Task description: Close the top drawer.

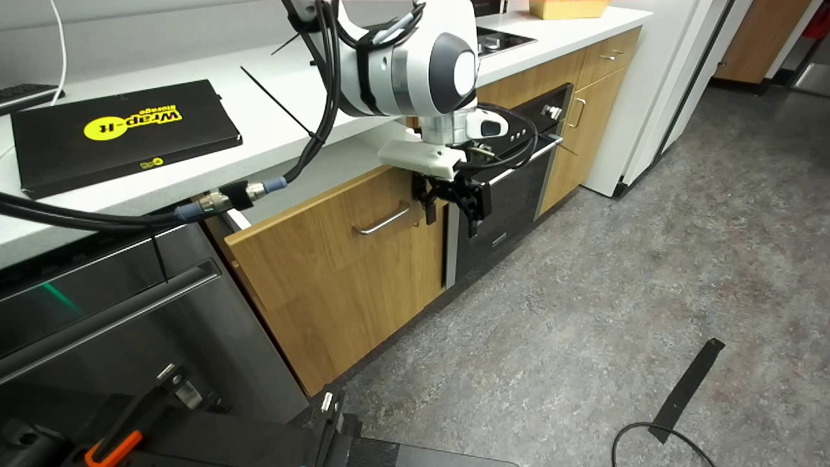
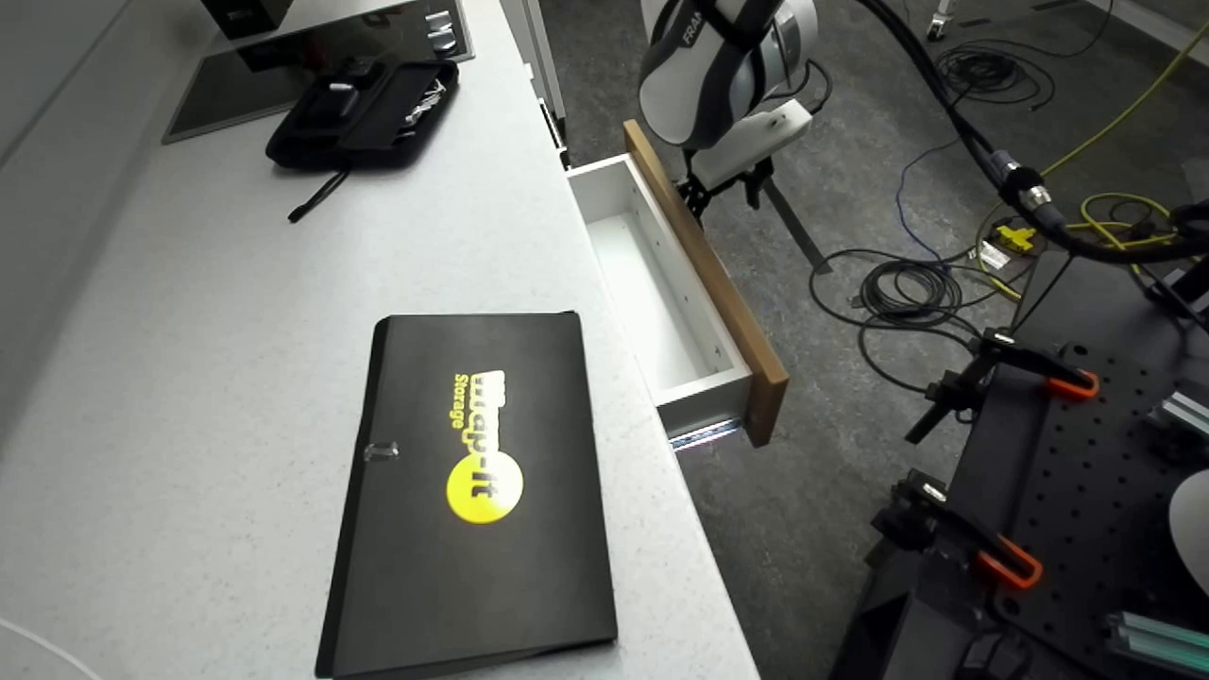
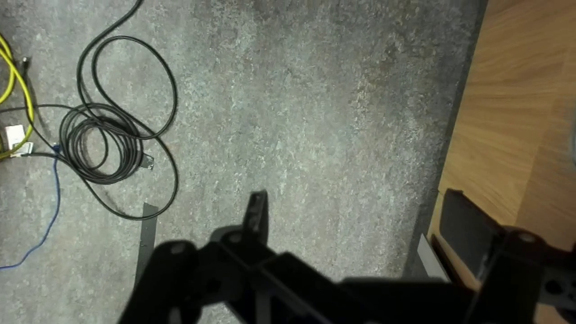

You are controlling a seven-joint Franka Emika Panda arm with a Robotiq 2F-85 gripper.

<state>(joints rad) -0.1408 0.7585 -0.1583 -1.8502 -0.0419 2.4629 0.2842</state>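
The top drawer is pulled out from under the counter. Its light-oak front (image 1: 305, 240) with a slim silver bar handle (image 1: 382, 219) shows in an exterior view, above a taller wood panel (image 1: 363, 324). Its white inner box (image 2: 652, 293) shows from above in an exterior view. My gripper (image 1: 452, 220) points down in front of the drawer front, near the end closer to the oven. In the wrist view the gripper (image 3: 355, 204) is open, with only floor between its fingers. One finger overlaps the wood at the right. I cannot tell whether it touches the drawer.
A black oven (image 1: 512, 175) stands beside the drawer, and a steel appliance (image 1: 149, 324) on the other side. A black Wrap-It box (image 2: 482, 529) and an open black case (image 2: 368, 113) lie on the counter (image 2: 236, 378). Coiled cables (image 2: 907, 288) lie on the floor.
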